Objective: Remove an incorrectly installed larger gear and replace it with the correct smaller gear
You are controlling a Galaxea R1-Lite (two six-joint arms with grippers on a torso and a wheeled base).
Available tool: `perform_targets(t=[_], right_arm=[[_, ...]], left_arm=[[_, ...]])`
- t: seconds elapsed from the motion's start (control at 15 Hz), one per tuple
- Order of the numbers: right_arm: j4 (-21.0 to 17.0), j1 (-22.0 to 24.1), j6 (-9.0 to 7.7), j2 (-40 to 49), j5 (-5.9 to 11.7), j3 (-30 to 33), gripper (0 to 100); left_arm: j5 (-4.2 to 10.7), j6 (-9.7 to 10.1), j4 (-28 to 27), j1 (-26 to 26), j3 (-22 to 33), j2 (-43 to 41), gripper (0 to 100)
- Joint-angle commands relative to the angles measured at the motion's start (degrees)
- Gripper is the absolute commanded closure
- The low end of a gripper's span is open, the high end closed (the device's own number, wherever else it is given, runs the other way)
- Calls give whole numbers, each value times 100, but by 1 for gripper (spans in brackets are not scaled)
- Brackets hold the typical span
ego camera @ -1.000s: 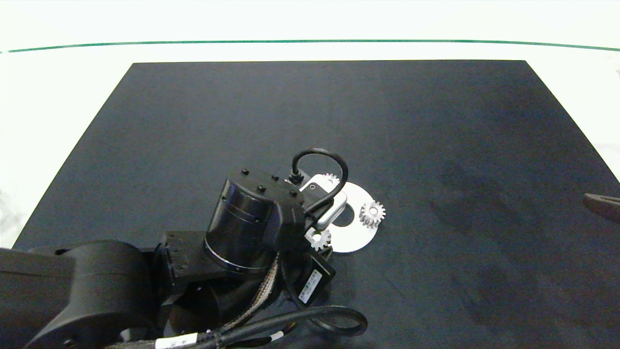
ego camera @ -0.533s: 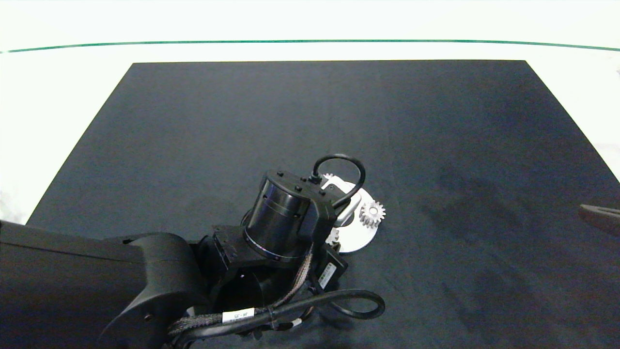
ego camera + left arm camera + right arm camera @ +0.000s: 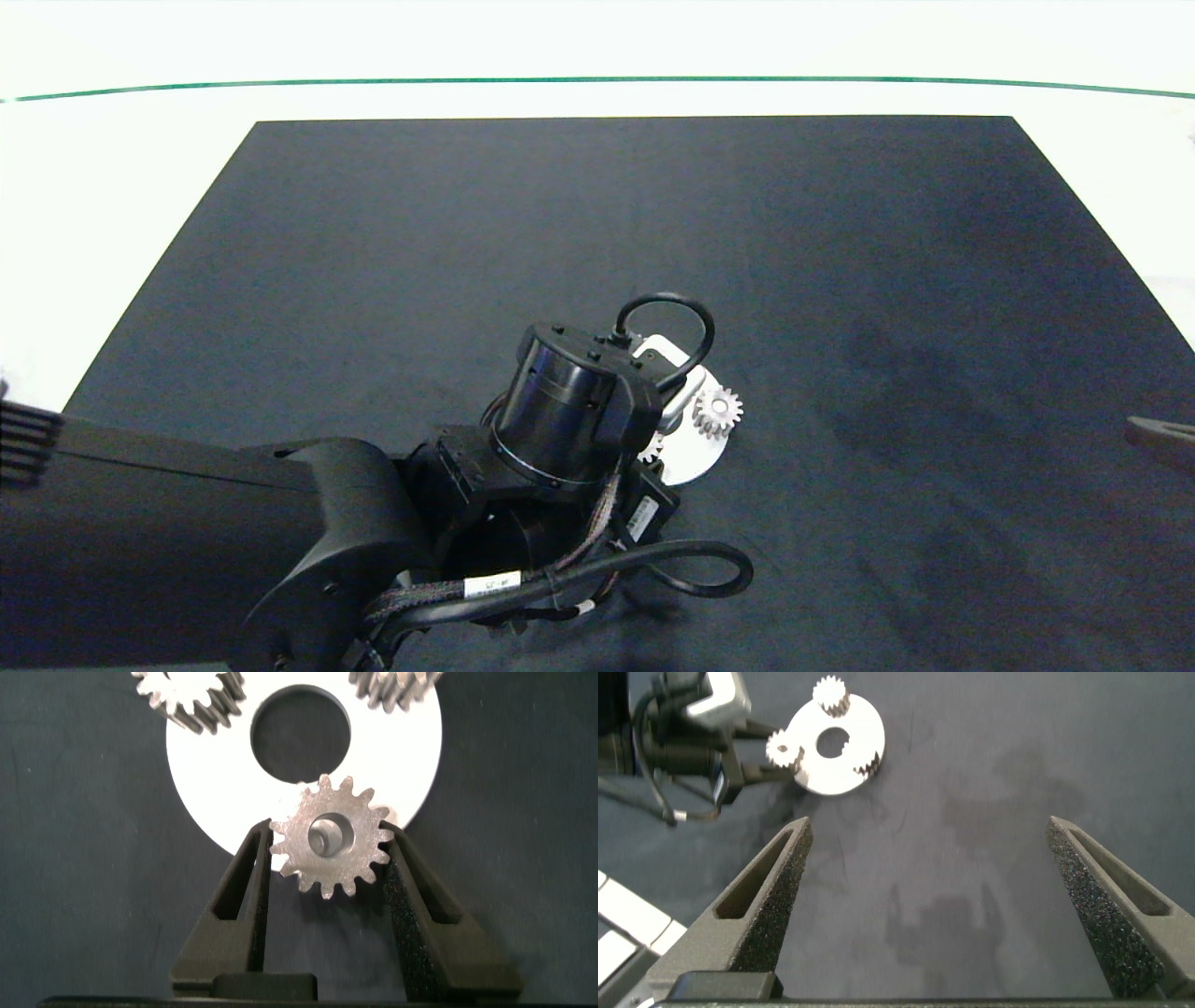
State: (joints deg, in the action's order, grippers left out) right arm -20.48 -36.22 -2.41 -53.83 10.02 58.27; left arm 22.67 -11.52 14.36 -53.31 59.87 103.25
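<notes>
Smaller gear (image 3: 332, 840) is found held above the rim of the white disc (image 3: 215, 793), with a peg showing through its centre hole. It is clasped by the left gripper (image 3: 327, 835), whose fingers (image 3: 245, 882) are pressed against its teeth from both sides. A second ago the left arm was placed further back and this gear was exposed beside the wrist. Since then the arm has been advanced over the disc, and in the head view the gear is now almost wholly covered by the wrist. The gear is therefore judged to have been carried to its peg. Lining the gear up and lowering it onto its peg is judged to be what is called for next.

Beyond the left gripper's fingertips, across the disc's central hole, two small gears (image 3: 187, 695) (image 3: 392, 686) are mounted. One of them (image 3: 718, 412) is left uncovered just beyond the wrist in the head view. The smaller gear for the replacement is held in the left gripper.

Well apart, the right gripper (image 3: 929, 826) is held wide open above the dark mat (image 3: 467, 233). Nothing is held between its fingers. Its position is slightly changed over the last second, and the disc lies far beyond its fingertips.
</notes>
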Motion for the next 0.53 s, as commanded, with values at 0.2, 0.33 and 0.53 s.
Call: perform_targets(t=[0.2, 0.33, 0.53], right_arm=[[-53, -8, -5, 4, 0, 9, 0], [-53, -78, -5, -13, 0, 9, 0], [-44, -78, 22, -31, 0, 18, 0]], left_arm=[[18, -105, 5, 163, 69, -33, 81], [18, -122, -30, 198, 51, -165, 81], [18, -114, -30, 216, -37, -262, 81]])
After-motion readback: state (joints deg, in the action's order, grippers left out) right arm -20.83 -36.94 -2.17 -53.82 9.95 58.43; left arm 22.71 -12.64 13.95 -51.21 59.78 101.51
